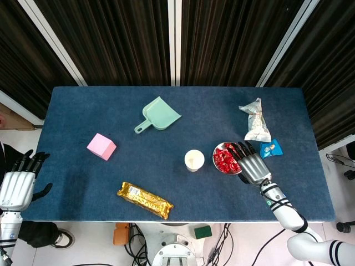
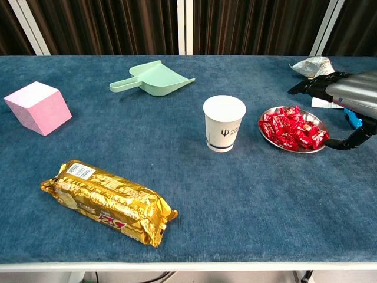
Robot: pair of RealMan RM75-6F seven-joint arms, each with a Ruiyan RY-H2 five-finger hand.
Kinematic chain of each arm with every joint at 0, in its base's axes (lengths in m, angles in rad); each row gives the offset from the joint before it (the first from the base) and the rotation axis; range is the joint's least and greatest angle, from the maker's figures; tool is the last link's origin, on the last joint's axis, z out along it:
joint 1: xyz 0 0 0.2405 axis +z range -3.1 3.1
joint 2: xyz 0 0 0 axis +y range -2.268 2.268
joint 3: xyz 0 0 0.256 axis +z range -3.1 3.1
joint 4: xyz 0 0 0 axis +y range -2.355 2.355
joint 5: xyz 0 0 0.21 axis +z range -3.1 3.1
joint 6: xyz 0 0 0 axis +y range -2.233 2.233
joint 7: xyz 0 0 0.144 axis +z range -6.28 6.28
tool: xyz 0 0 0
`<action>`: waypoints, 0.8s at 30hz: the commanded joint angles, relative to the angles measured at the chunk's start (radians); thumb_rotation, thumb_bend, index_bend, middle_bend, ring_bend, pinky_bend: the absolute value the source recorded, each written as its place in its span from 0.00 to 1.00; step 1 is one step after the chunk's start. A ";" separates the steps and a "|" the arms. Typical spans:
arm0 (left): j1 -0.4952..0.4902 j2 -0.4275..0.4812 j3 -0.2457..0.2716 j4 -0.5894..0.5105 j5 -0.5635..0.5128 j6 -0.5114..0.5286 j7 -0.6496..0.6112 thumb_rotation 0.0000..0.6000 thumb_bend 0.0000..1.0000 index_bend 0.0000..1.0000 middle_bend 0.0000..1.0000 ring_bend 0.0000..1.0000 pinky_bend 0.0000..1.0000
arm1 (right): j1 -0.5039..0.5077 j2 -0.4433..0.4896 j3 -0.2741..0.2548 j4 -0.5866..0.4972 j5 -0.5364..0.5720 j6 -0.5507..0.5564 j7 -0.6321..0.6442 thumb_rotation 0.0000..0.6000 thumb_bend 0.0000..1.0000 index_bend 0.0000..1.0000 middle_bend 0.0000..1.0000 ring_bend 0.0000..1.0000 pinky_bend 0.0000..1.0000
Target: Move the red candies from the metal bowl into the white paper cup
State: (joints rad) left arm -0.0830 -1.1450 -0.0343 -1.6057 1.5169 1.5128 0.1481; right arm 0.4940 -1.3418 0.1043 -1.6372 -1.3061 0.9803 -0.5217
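- While the right robot hand (image 1: 252, 165) hovers over the near-right rim of the metal bowl (image 2: 323, 147), its fingers are spread and hold nothing; the red candies (image 2: 291, 131) lie heaped just under the fingertips.
- The white paper cup (image 2: 224, 124) stands just beyond the bowl on the side away from this hand.
- Risk: a clumsy scoop could tip the shallow bowl or scatter candies onto the surface (image 2: 235, 200).
- Risk: a low carry could topple the light cup.
- The left robot hand (image 1: 19, 180) hangs off the surface edge, released.
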 commanded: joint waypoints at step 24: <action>-0.005 0.001 -0.002 0.002 -0.005 -0.010 -0.003 1.00 0.19 0.17 0.15 0.06 0.20 | 0.076 -0.039 -0.016 0.057 0.100 -0.052 -0.015 1.00 0.31 0.00 0.07 0.00 0.00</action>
State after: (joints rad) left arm -0.0876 -1.1436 -0.0361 -1.6040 1.5117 1.5026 0.1454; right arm 0.5675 -1.3803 0.0893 -1.5833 -1.2099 0.9308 -0.5349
